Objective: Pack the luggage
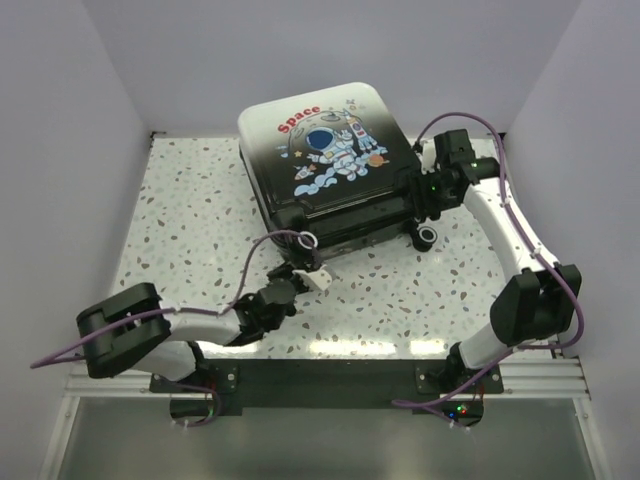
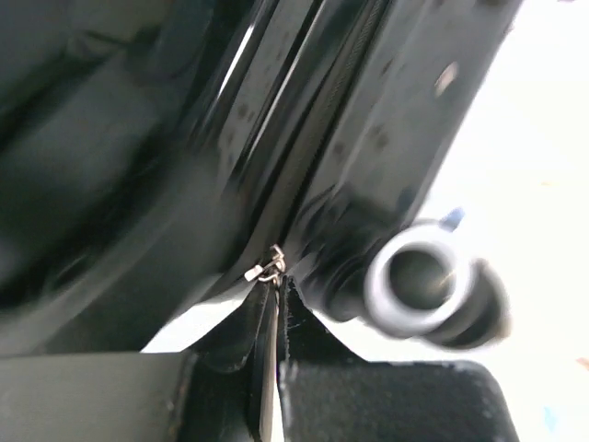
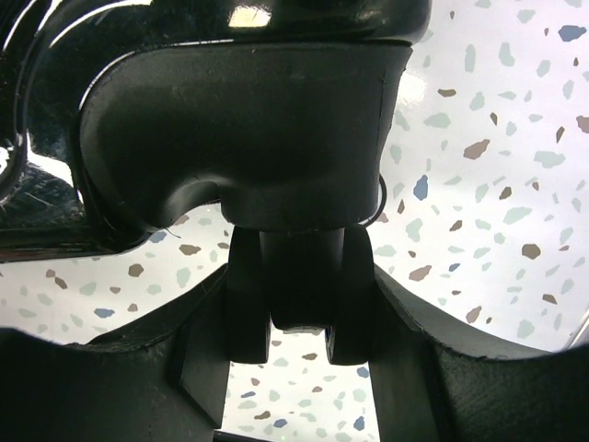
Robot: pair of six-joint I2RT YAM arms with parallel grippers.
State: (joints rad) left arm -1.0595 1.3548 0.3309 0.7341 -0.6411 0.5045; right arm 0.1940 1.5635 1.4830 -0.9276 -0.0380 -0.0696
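Spreading under everything is the table [image 1: 180,230], a white terrazzo slab flecked with grey, blue and brown chips, with plain pale walls [image 1: 60,150] on three sides. The suitcase [image 1: 330,160] lies flat and closed toward the back middle of it. It has a glossy hard shell with rounded corners, fading from white to black, printed with a cartoon astronaut and a red "Space".

My arms are white links with black joints, trailing purple cables [image 1: 520,190]. They reach in from the near edge, the left to the case's near left corner and the right to its right side.

From the right wrist, a smooth, bulging black wheel housing [image 3: 248,138] fills the upper view and hides most of the shell. Below it hangs a caster wheel [image 3: 299,276], twin matte black discs side by side. My right claw [image 3: 299,313] stands about half spread and grips that wheel, with a pad against each outer face.

From the left wrist, the zipper track [image 2: 313,157] runs up the dark seam between the two halves, blurred. Just to its right sits a second wheel [image 2: 419,290], a pale grey rim round a dark hub, out of focus and clear of my fingers. My left claw [image 2: 274,304] is closed tight, pinching the small silver zipper pull [image 2: 267,270] at the seam.
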